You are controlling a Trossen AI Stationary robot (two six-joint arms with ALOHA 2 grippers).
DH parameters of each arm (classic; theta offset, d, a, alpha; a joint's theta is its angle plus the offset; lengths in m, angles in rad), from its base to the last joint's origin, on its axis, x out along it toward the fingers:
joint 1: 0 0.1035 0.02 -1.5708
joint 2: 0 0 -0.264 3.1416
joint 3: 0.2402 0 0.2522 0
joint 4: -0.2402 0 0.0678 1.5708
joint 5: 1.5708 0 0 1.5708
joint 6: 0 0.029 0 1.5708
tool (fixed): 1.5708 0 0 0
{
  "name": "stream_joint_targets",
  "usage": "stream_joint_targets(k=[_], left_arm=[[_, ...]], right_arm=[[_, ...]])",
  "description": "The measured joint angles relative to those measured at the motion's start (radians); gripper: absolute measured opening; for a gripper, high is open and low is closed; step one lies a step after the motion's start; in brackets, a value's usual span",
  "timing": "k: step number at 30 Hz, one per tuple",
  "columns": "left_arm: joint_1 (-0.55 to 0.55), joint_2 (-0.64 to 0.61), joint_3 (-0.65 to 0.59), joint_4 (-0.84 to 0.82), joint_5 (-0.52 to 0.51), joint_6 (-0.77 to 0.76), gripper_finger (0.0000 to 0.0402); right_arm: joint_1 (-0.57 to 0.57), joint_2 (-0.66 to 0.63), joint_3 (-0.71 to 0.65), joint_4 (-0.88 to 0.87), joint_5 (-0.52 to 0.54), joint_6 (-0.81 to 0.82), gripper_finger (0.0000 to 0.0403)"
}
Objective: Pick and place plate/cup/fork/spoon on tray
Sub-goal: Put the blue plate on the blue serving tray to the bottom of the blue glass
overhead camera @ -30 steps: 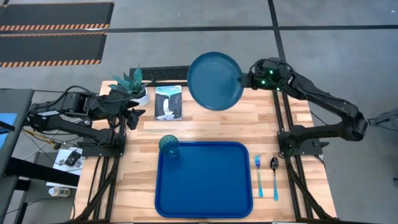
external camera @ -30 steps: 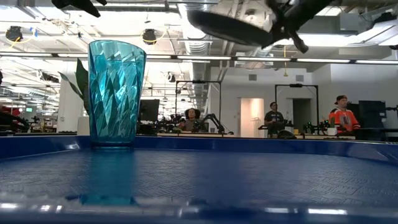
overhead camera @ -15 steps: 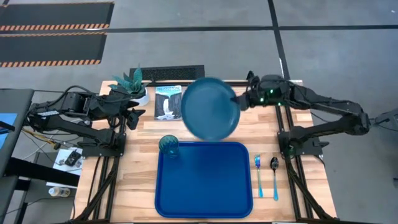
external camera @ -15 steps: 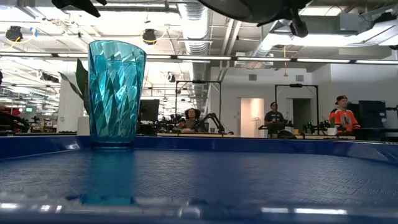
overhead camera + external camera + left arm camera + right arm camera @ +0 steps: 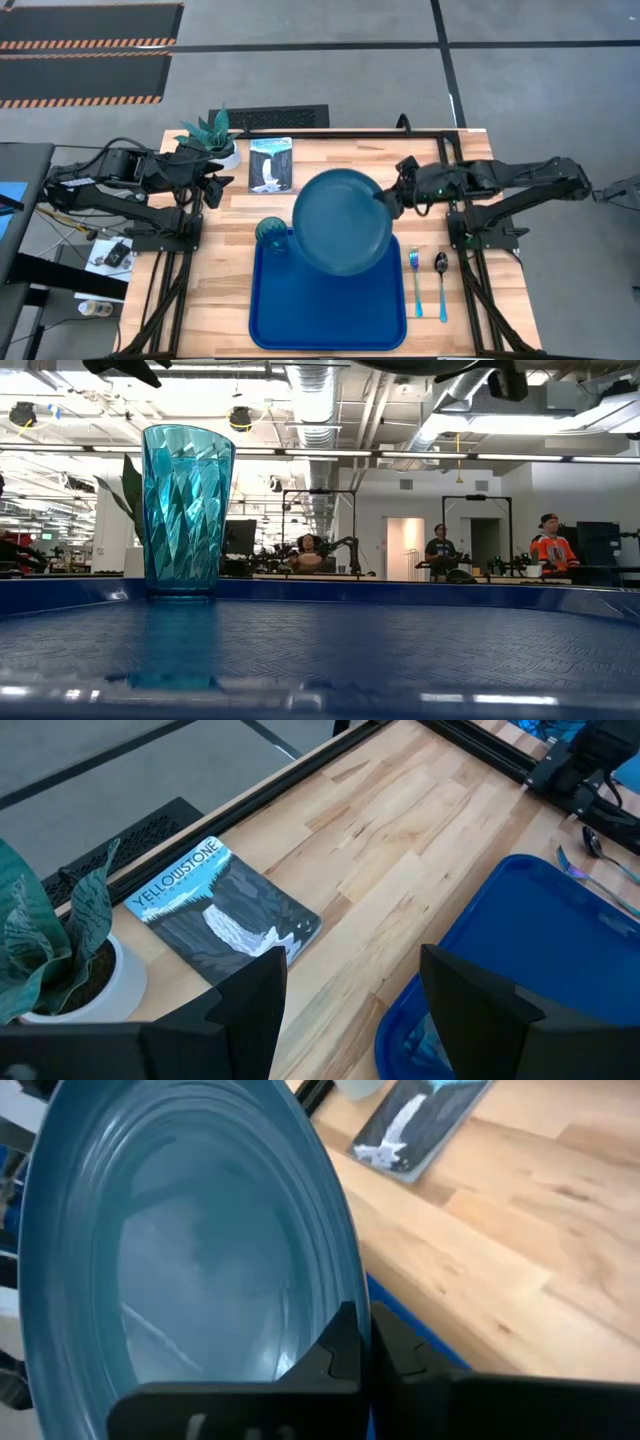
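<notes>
My right gripper point(image 5: 388, 201) is shut on the round teal-blue plate point(image 5: 343, 221), which hangs in the air over the far part of the royal-blue tray point(image 5: 330, 305). The teal-green cup point(image 5: 272, 234) stands upright on the tray's far left corner; it also shows in the low view point(image 5: 187, 510). The fork point(image 5: 416, 283) and the spoon point(image 5: 442, 280) lie side by side on the table right of the tray. My left gripper point(image 5: 350, 1000) is open and empty at the table's left side, near the plant pot. My right gripper pinches the plate's rim point(image 5: 345, 1295) at its right edge between its two fingers, one finger on the plate's upper face and one beneath. The fingers come slanting down from the table's right side. The plate is lifted clear of the tray, roughly level.
A white pot with a green plant point(image 5: 212, 140) stands at the table's far left. A printed booklet point(image 5: 271, 164) lies flat beside it; it also shows in the left wrist view point(image 5: 225, 907). Bare wood lies between booklet and tray. People stand in the room behind.
My right gripper has carried the plate from beyond the table's far edge toward the near edge and somewhat left, until it hangs over the tray's far part. The plate has stayed lifted clear and kept its face up. The cup has not moved.
</notes>
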Motion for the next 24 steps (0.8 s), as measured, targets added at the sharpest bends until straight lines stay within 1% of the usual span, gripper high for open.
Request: stream_joint_targets(k=[4,11,16,24], left_arm=[[0.000,0.000,0.000,0.000,0.000,0.000,0.0215],[0.000,0.000,0.000,0.000,0.000,0.000,0.0215],[0.000,0.000,0.000,0.000,0.000,0.000,0.0215],[0.000,0.000,0.000,0.000,0.000,0.000,0.0215]], right_arm=[[0.085,0.022,0.000,-0.041,0.050,0.072,0.0013],[0.201,0.110,0.000,-0.050,0.069,0.174,0.0015],[0.252,0.187,0.000,-0.054,0.066,0.223,0.0014],[0.296,0.303,0.000,-0.063,0.057,0.284,0.0018]])
